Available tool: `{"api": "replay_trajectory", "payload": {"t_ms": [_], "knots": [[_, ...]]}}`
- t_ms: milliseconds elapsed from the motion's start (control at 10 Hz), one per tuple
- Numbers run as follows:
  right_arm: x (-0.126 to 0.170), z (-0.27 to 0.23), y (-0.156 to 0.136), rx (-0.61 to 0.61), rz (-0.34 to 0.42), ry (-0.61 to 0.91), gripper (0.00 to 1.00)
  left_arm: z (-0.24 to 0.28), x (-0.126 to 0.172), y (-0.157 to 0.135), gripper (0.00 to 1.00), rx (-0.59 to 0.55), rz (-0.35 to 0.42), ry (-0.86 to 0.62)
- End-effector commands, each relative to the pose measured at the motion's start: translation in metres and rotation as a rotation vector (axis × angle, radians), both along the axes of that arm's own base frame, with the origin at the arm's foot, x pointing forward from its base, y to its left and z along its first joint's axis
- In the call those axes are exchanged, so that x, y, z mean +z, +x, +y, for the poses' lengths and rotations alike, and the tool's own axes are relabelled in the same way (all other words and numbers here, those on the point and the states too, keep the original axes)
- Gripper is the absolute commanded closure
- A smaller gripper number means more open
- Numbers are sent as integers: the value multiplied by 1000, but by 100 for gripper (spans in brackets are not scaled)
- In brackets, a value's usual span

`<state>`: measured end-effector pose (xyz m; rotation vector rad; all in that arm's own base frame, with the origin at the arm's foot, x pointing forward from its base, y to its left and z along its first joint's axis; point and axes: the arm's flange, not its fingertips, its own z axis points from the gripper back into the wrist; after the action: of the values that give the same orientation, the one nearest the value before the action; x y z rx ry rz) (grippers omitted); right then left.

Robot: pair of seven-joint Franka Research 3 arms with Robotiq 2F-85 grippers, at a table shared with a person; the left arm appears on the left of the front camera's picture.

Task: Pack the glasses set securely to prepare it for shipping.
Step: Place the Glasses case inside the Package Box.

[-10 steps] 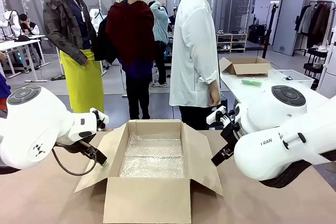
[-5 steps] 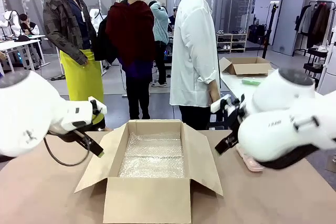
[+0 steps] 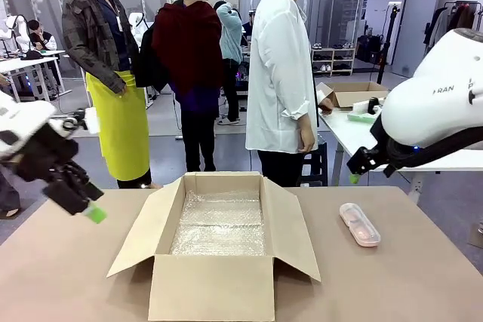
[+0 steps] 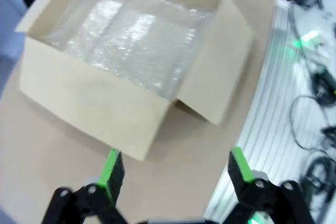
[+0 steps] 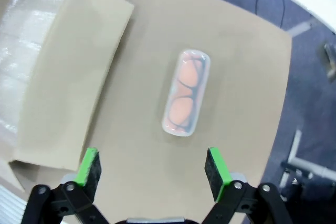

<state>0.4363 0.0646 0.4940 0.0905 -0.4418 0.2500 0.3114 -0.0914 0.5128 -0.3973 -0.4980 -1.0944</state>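
Note:
One case of the glasses set, a pale pink translucent case (image 3: 359, 224) with dark frames inside, lies flat on the tan table right of the open cardboard box (image 3: 219, 277). In the right wrist view the pink case (image 5: 186, 93) sits ahead of and below my right gripper (image 5: 152, 167), which is open and holds nothing. From the front, my right gripper (image 3: 355, 175) hangs high above the table's right side. My left gripper (image 3: 90, 209) hovers open at the far left. Its wrist view looks down past the open left gripper (image 4: 176, 169) onto the box (image 4: 94, 114).
Bubble wrap (image 3: 220, 224) lines the box floor, and its flaps (image 3: 290, 224) splay outward. A person in a white shirt (image 3: 279, 73) stands at the far edge. Behind on the right is a white table (image 3: 355, 130) with another carton.
Both arms have risen and swung outward, away from the box flaps. The right arm's retreat has uncovered the pink case on the table. Both grippers stayed open.

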Motion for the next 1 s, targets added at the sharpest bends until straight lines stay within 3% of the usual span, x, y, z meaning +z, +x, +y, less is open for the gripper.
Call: {"api": "replay_trajectory", "payload": {"t_ms": [0, 100, 200, 500, 600, 900], "knots": [[-15, -2, 20, -95, 41, 32, 0, 21, -9, -32, 0, -21, 26, -18], [-17, -3, 24, -112, 16, 37, 0, 21, -9, -34, 0, -10, 20, -35], [-8, -12, 10, -50, 23, 10, 0, 11, 7, -12, 0, -25, 17, -13], [-8, -12, 10, -50, 23, 10, 0, 11, 7, -12, 0, -25, 17, -13], [-12, -13, 17, -69, 27, 12, 0, 11, 7, -12, 0, -25, 17, -13], [-61, -23, 73, -126, 137, -43, 0, 11, 7, -12, 0, -25, 17, -13]]}}
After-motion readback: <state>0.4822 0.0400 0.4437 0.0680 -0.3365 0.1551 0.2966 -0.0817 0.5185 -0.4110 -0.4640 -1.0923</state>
